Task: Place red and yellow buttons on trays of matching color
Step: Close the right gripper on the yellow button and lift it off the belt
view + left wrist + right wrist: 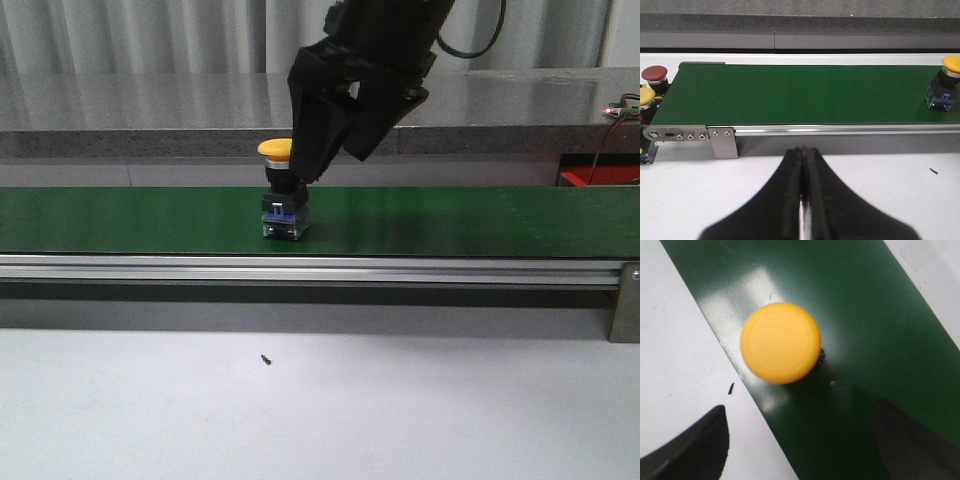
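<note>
Writing: no brand, label or lettering can be read in any view.
Yellow button: stands upright on the green conveyor belt, near its front edge; yellow mushroom cap on top, black body, blue and clear block at the base. In the right wrist view the cap is seen from straight above.
Right claw: hangs over the belt just to the right of and above the yellow button, fingers spread wide; in the right wrist view the two fingertips stand well apart, the cap not between them, and they hold nothing. Whether a finger touches the cap in the front view cannot be told.
Left claw: over the white bench in front of the belt, its fingers pressed together with only a thin slit between them, nothing held.
Other buttons: in the left wrist view a red button and a second yellow button stand off the far end of the belt, just beside the roller, partly cut by the picture's edge.
Belt frame: an aluminium rail runs along the belt's front, with a metal bracket under it.
Around: a small dark speck lies on the bench in front of the belt; a red object with wires shows behind the belt at the robot's right; a grey ledge runs along behind.
In the way: the right arm's black body hides part of the ledge behind the button.
</note>
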You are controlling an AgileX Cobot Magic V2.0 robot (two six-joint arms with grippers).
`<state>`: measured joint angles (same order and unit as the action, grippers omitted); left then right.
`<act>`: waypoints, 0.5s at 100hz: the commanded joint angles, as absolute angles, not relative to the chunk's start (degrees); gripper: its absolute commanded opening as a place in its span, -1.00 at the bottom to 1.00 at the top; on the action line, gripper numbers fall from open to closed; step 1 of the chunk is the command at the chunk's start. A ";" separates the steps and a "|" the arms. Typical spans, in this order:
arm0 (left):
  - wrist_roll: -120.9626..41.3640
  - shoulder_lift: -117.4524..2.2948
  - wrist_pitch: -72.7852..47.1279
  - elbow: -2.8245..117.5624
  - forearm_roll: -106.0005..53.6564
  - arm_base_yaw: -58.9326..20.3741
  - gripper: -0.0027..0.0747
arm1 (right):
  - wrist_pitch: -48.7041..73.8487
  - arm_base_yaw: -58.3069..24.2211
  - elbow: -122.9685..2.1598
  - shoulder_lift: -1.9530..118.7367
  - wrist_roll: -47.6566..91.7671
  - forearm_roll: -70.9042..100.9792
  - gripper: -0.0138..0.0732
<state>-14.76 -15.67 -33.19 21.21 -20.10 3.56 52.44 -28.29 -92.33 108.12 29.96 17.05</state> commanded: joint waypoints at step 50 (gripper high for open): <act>-14.57 -16.18 -29.27 22.78 -21.36 3.06 -0.98 | 49.01 -28.33 -94.88 108.10 30.56 19.05 0.67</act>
